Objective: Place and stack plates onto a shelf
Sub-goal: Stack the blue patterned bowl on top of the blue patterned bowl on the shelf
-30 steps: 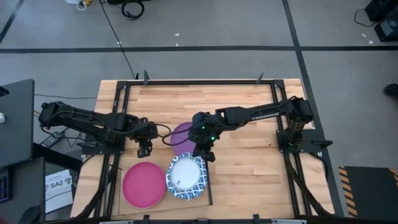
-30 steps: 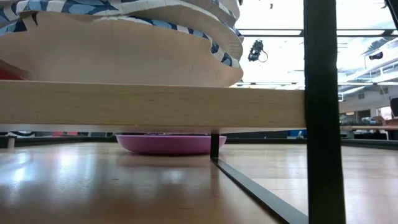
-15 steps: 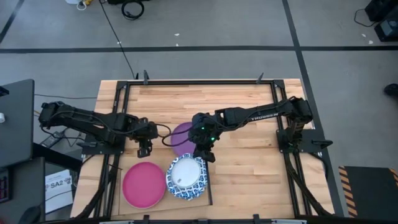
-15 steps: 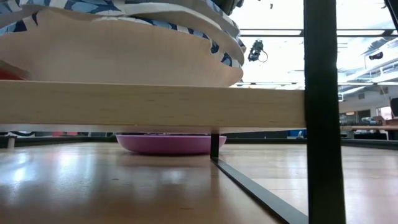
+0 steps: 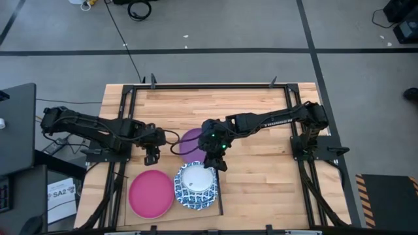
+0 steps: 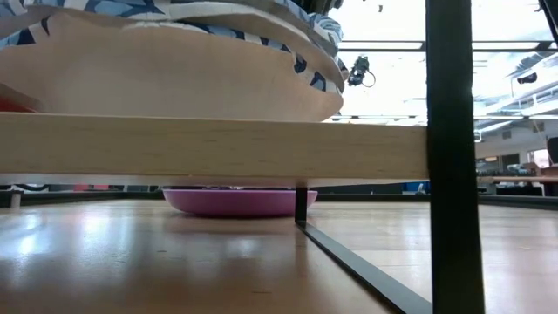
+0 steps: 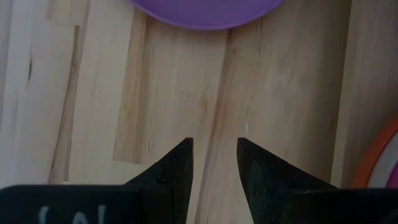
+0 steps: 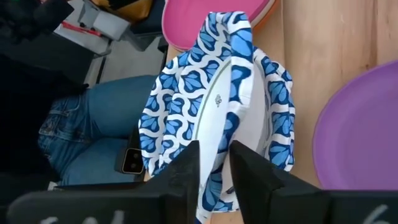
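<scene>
While its 2 dark fingers open around the far rim of a white plate with a blue patterned rim [image 8: 214,118], the right gripper [image 5: 217,161] releases that plate onto the stack of blue-patterned plates [image 5: 196,187] on the pale plywood shelf [image 6: 218,146]. A magenta plate [image 5: 151,194] lies beside the stack. Behind the right gripper, on the desk [image 5: 261,176], sits a purple plate [image 5: 191,140]; the left gripper [image 5: 151,158], slightly parted and empty, hovers near it.
</scene>
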